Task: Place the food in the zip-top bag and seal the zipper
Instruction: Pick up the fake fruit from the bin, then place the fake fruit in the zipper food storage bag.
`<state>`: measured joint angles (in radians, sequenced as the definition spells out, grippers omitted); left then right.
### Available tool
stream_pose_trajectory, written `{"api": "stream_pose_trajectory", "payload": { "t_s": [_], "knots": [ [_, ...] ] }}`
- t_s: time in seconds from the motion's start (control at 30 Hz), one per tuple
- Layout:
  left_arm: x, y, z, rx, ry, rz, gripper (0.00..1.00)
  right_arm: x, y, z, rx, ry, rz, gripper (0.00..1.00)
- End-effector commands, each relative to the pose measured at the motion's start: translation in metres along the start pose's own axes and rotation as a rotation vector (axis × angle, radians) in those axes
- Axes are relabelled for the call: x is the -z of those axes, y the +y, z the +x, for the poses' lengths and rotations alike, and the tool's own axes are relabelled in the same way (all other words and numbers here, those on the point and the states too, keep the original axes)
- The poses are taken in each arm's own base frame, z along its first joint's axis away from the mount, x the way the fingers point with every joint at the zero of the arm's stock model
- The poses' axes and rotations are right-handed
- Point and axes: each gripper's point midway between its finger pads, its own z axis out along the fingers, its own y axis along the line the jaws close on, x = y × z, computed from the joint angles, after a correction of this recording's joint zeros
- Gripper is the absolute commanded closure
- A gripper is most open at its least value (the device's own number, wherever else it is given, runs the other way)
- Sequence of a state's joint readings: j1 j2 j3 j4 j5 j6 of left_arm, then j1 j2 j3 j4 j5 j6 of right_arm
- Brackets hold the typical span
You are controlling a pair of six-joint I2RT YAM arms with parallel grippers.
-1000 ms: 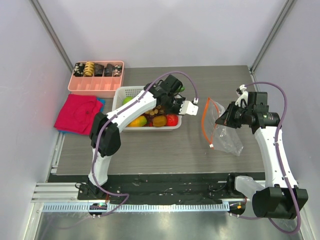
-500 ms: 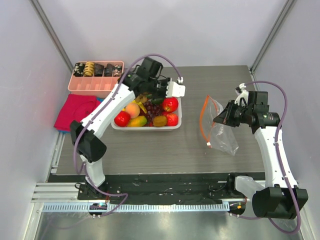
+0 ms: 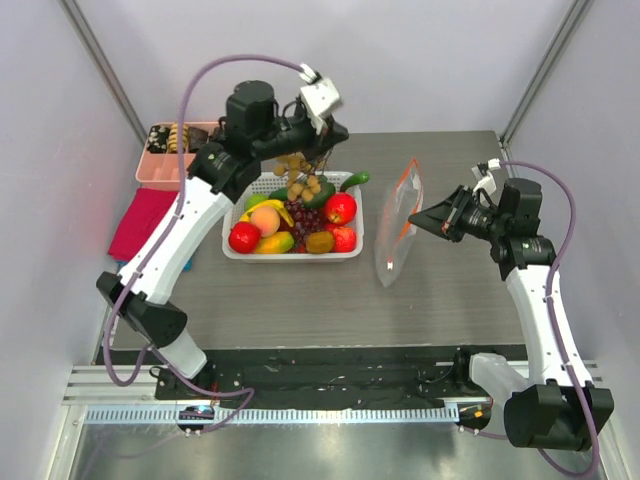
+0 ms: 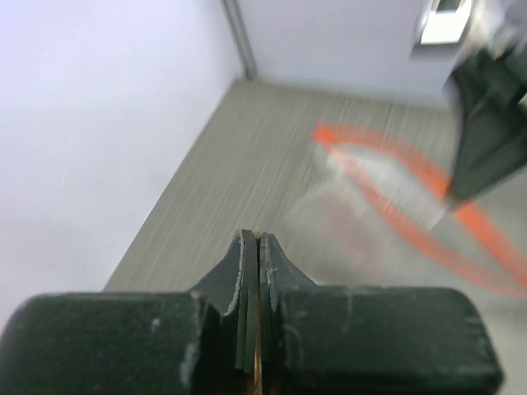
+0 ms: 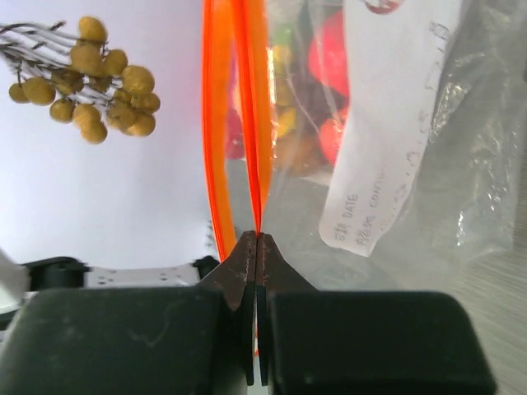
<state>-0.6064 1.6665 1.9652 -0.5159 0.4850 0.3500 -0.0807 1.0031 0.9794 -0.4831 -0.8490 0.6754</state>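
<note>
The left gripper [image 3: 322, 140] pinches the berry bunch [image 3: 300, 173] and the right gripper [image 5: 257, 239] clamps the zipper [image 5: 221, 123] (mouth barely parted), so the bunch may snag.

Top view. Grey wood-grain table [image 3: 440, 310] bearing a white lattice basket [image 3: 300, 256] just off centre toward 11 o'clock. From the basket, a pink divided tray [image 3: 160, 172] lies at 10 o'clock (partly hidden, dark and tan rolls [image 3: 178, 136] in its far compartments), and a magenta cloth [image 3: 145, 220] at 9 o'clock. A slotted metal rail [image 3: 320, 412] runs along the 6 o'clock edge.
</note>
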Motion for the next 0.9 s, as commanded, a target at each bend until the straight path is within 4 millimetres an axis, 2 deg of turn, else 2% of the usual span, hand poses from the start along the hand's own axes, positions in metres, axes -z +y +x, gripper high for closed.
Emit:
{"api": "stream_pose_trajectory", "payload": {
  "t_s": [0.0,0.03,0.1,0.17,0.3,0.33,0.4,0.43,0.47,0.5,0.57,0.6,0.73,0.87],
  "knots": [
    [0.036,0.000,-0.119,0.263,-0.388,-0.013,1.00,-0.001,0.035,-0.008,-0.103,-0.017,-0.199,0.99],
    [0.036,-0.002,-0.127,0.351,-0.411,-0.008,1.00,-0.002,0.033,-0.008,-0.119,-0.019,-0.201,0.99],
    [0.033,0.000,-0.137,0.419,-0.441,-0.006,1.00,-0.007,0.023,-0.005,-0.142,-0.023,-0.194,0.99],
    [0.026,-0.004,-0.139,0.524,-0.454,0.007,1.00,-0.011,0.012,-0.003,-0.153,-0.028,-0.171,0.99],
    [0.009,-0.019,-0.144,0.610,-0.489,0.038,1.00,-0.018,-0.010,0.005,-0.174,-0.029,-0.125,0.99],
    [0.003,-0.028,-0.145,0.639,-0.488,0.059,1.00,-0.019,-0.012,0.005,-0.177,-0.033,-0.120,0.99],
    [-0.007,-0.029,-0.155,0.709,-0.542,0.069,1.00,-0.020,-0.016,0.007,-0.186,-0.030,-0.114,0.99],
    [-0.011,-0.038,-0.160,0.731,-0.553,0.093,1.00,-0.020,-0.017,0.008,-0.186,-0.028,-0.112,0.99],
    [-0.015,-0.039,-0.162,0.776,-0.563,0.086,1.00,-0.020,-0.018,0.009,-0.187,-0.024,-0.112,0.99],
    [-0.028,-0.048,-0.160,0.798,-0.553,0.103,1.00,-0.020,-0.020,0.012,-0.193,-0.018,-0.102,0.99],
    [-0.035,-0.052,-0.165,0.829,-0.575,0.103,1.00,-0.019,-0.022,0.015,-0.174,-0.017,-0.094,0.99],
    [-0.041,-0.061,-0.167,0.871,-0.573,0.119,1.00,-0.018,-0.024,0.017,-0.179,-0.012,-0.087,0.99],
    [-0.075,-0.077,-0.149,1.004,-0.521,0.115,1.00,-0.017,-0.030,0.024,-0.177,-0.001,-0.064,0.99],
    [-0.098,-0.091,-0.127,1.060,-0.473,0.119,1.00,-0.015,-0.035,0.031,-0.175,0.006,-0.045,0.99]
  ]
}}
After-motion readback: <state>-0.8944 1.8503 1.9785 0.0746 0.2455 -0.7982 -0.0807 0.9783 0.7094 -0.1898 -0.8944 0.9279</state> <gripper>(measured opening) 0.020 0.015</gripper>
